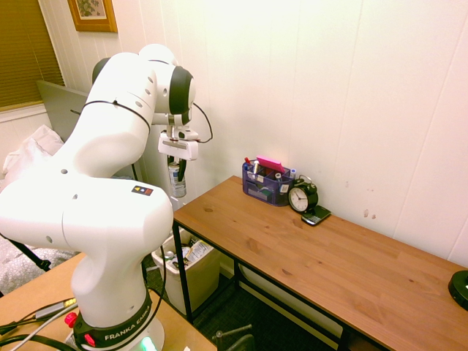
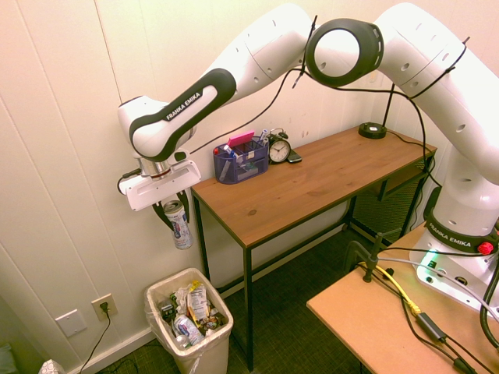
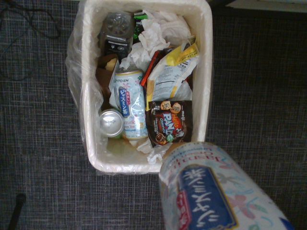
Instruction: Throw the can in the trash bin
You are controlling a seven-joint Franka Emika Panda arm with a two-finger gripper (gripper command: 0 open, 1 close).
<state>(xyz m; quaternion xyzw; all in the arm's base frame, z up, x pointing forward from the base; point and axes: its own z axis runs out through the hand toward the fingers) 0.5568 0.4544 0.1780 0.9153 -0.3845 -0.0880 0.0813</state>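
First exterior view, step: carry phase, with the slim silver-white drink can with blue and red markings [image 1: 176, 180] hanging upright from the pincer [image 1: 175, 170] off the left end of the wooden desk [image 1: 307, 252], in the air above the small cream-white rectangular plastic trash bin [image 1: 191, 272]
First exterior view, grip: the pincer is clenched on the can's upper part, fingers pointing down
First exterior view, edges: the can sits close to the white panelled wall [image 1: 307, 88] and just beyond the desk's corner; the blue mesh organiser [image 1: 266, 183] and black alarm clock [image 1: 302, 197] stand well apart from it on the desk

Second exterior view, position: the can is well above the bin [image 2: 190, 327], and looks slightly toward the wall side of the opening
Second exterior view, room: open air between can and bin; the desk's black leg [image 2: 247, 304] stands just beside the bin

Wrist view, contents: the bin is already heaped with wrappers, paper and small cans [image 3: 111, 122]
Wrist view, next move: judged from here, the can's base [image 3: 216, 191] only looks off to the side, being so close to the camera, and is over the bin's opening, so no shift before release seems needed, only perhaps some lowering, else it may clip the rim or bounce off the rubbish
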